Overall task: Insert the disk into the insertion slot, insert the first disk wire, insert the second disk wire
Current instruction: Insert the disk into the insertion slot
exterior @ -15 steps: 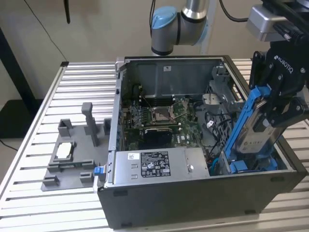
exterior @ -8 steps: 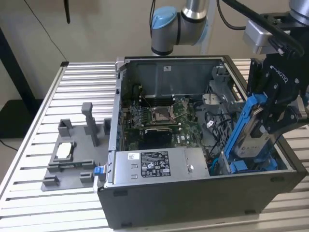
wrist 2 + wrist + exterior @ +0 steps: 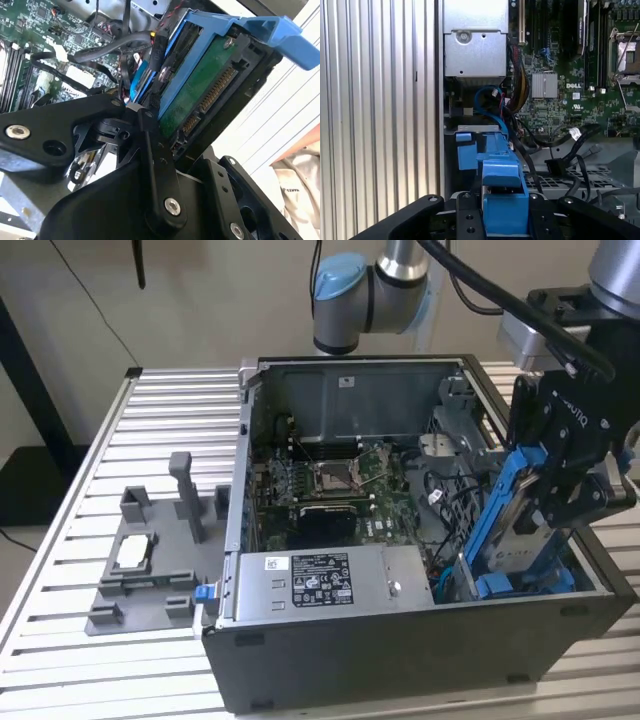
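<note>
While tilted steeply, gripped firmly: disk [image 3: 497,515] in its blue carrier, pinched across both flat faces by the black gripper [image 3: 540,515] at the exterior view's right. Claw narrowed to the thickness of the disk and pressed against it on either side in the first wrist view, gripper [image 3: 505,222] around the blue carrier end of the disk [image 3: 504,185]. Green circuit board of the disk [image 3: 200,95], with its row of connector pins, facing the camera in the second wrist view.

Lower end of the disk down inside the open computer case [image 3: 400,650] at the near corner, just beside the blue tabs of the insertion slot [image 3: 497,587]; upper end raised above the case rim. Cannot tell whether touching the slot's walls. Not lying flat in the slot. Blue tabs of the insertion slot [image 3: 466,150] just beyond the held disk in the first wrist view.

Loose black and blue cables [image 3: 555,165] near the slot, between it and the motherboard [image 3: 330,485]. Silver power supply [image 3: 320,580] along the near wall of the case, beside the slot. Case standing on a slatted metal table [image 3: 170,400], with a grey fixture [image 3: 150,570] towards the exterior view's left.
</note>
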